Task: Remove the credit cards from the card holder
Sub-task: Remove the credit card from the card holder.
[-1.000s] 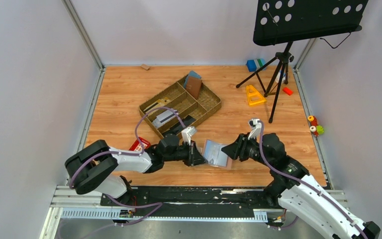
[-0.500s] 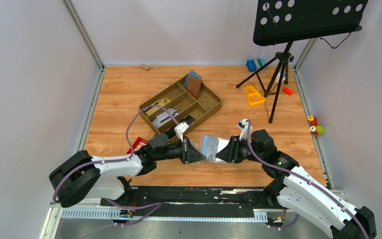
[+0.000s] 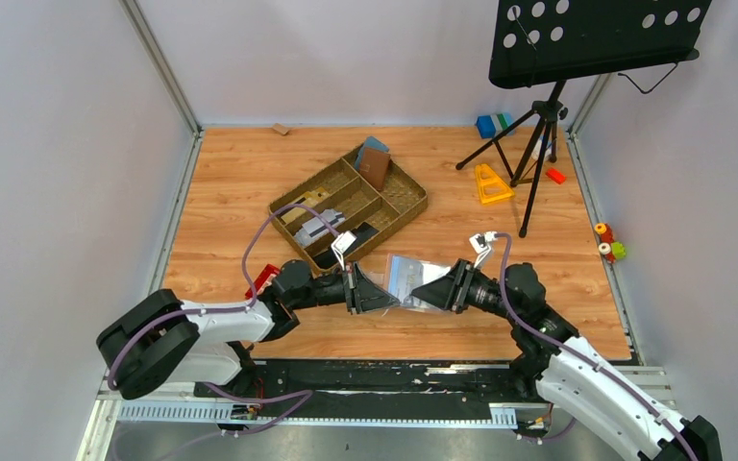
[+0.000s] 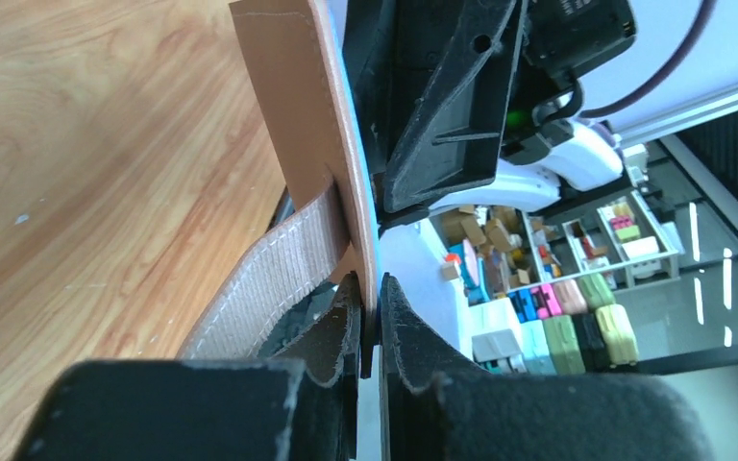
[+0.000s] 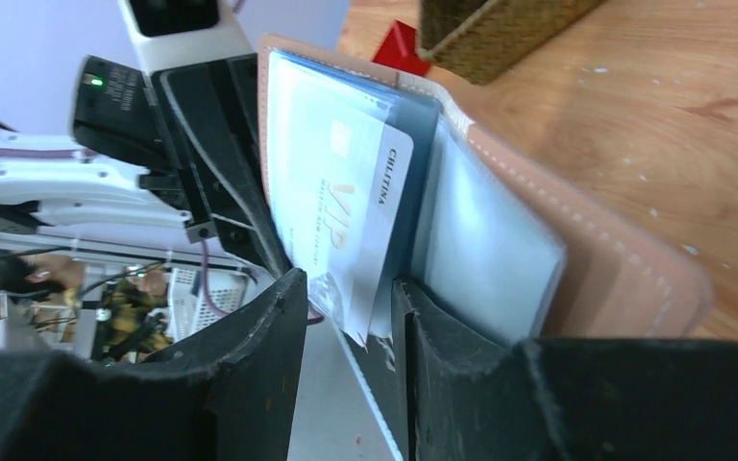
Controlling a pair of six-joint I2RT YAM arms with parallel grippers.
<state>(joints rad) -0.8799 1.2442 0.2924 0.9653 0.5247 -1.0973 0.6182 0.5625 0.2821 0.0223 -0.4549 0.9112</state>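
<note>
Over the table (image 3: 231, 173), left hand (image 3: 382, 297) is holding the card holder (image 3: 409, 276) near the tray (image 3: 417, 193).

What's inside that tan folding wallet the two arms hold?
A white card printed VIP sits in clear plastic sleeves against blue-grey lining. Whether more cards lie behind it is hidden.

Wooden tabletop (image 3: 231, 182), light plank grain. Standing or lying on it: one woven tan compartment tray (image 3: 419, 202) at centre, and one black music-stand tripod (image 3: 535, 144) at right rear, with a yellow triangular piece (image 3: 490, 184), a small red piece (image 3: 555, 175) and a blue-green block (image 3: 492, 125) near its feet. Also one small brown block (image 3: 280, 128) at the far edge and one red block (image 3: 267, 279) front left.
</note>
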